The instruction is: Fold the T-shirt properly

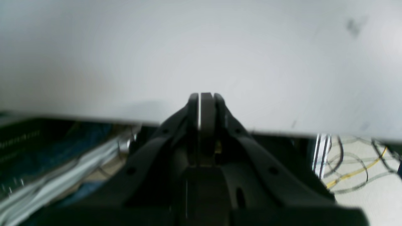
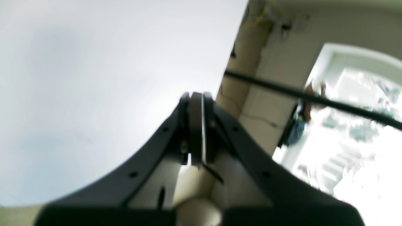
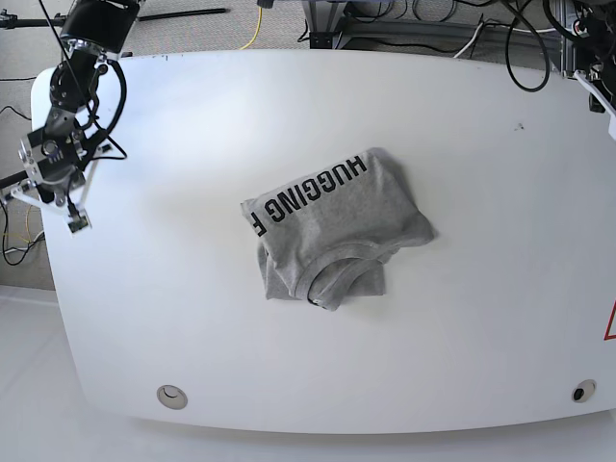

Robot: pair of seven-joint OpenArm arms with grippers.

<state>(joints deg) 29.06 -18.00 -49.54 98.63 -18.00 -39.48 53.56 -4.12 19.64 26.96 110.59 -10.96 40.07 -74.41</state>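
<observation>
Heather-grey cotton T-shirt w/ black lettering [image 3: 332, 231] lies rumpled mid-table, well apart from both clenched, empty jaws. Right gripper [image 3: 75, 214] hangs nearer; shirt's long axis runs diagonally. Left gripper [image 1: 202, 95] hovers over bare white tabletop [image 1: 201, 47].

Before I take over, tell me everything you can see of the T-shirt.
The T-shirt is heather-grey, cotton-looking, folded into a rumpled, uneven bundle near the middle of the white table. Black block letters "HUGGING" run along its upper-left edge; the ribbed collar curves near its lower front. It touches only the table.
</observation>
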